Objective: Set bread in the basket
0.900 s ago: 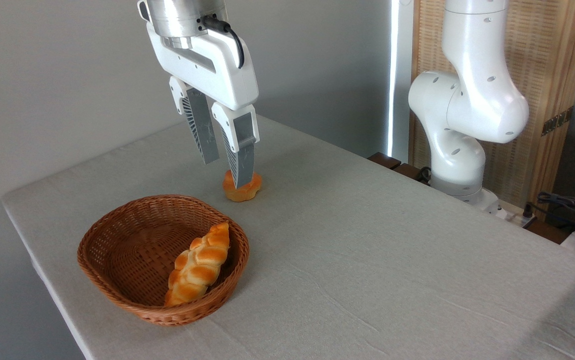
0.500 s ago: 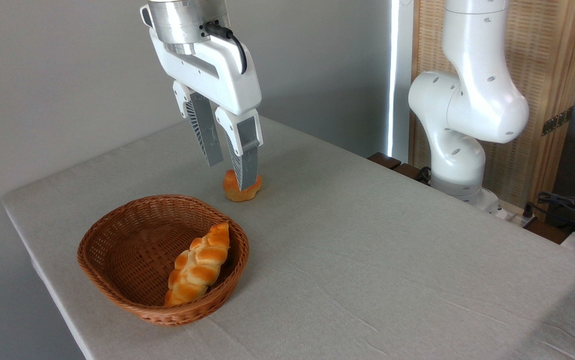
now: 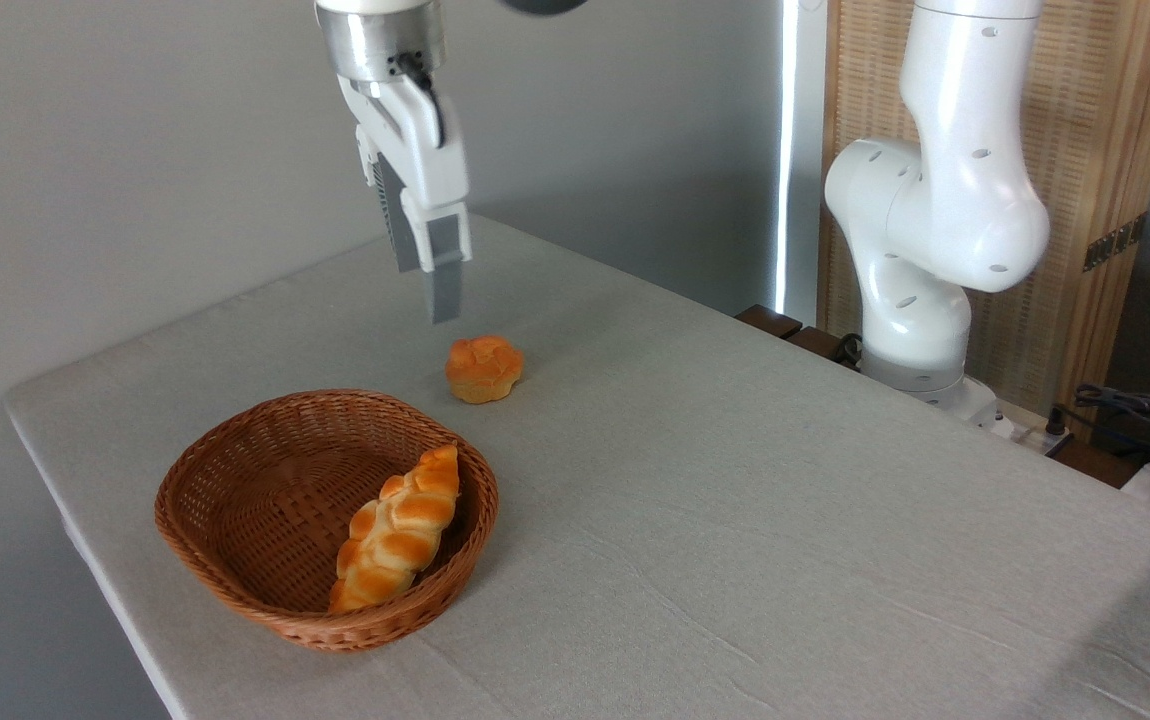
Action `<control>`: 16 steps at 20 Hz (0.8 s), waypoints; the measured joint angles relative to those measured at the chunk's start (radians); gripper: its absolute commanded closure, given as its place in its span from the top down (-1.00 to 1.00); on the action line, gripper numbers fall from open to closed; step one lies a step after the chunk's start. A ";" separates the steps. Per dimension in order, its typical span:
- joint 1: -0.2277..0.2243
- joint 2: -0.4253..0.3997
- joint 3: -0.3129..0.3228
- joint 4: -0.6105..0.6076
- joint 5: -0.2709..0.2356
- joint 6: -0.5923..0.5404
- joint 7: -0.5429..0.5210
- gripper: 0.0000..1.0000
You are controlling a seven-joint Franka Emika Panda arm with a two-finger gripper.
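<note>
bread (image 3: pixel 483 368): small round golden-orange bun with a lobed, knotted top, sitting on the table (image 3: pixel 735 520) just beyond the far rim of the basket – apart from it, untouched by anything.
basket (image 3: pixel 235 520): oval brown wicker, low sides, near the front-left corner of the table; its right half holds a long braided loaf (image 3: pixel 397 528) lying lengthwise, one end propped against the near rim.
gripper (image 3: pixel 433 290): hangs in the air above the table, up and a little to the left of the bread, clear of it – nothing is held. it is turned edge-on to the camera, so one finger (image 3: pixel 445 275) largely covers the other; the jaws stand wide apart.
arm: the white wrist and silver flange come down from the top edge of the picture; the arm's base and lower joints (image 3: pixel 935 230) stand off the far right edge of the table.
table covering: pale grey cloth with faint creases.
background: plain grey wall behind; a slatted wooden panel (image 3: pixel 1085 120) at the right, with dark cables (image 3: pixel 1135 410) lying below it.
</note>
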 measured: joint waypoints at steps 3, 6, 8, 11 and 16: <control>-0.124 -0.013 -0.021 -0.146 -0.005 0.187 -0.011 1.00; -0.161 -0.025 -0.069 -0.302 -0.005 0.306 -0.009 1.00; -0.162 -0.034 -0.096 -0.363 -0.005 0.327 0.000 1.00; -0.162 -0.044 -0.106 -0.398 -0.005 0.333 0.044 1.00; -0.159 -0.047 -0.106 -0.434 -0.005 0.387 0.094 0.49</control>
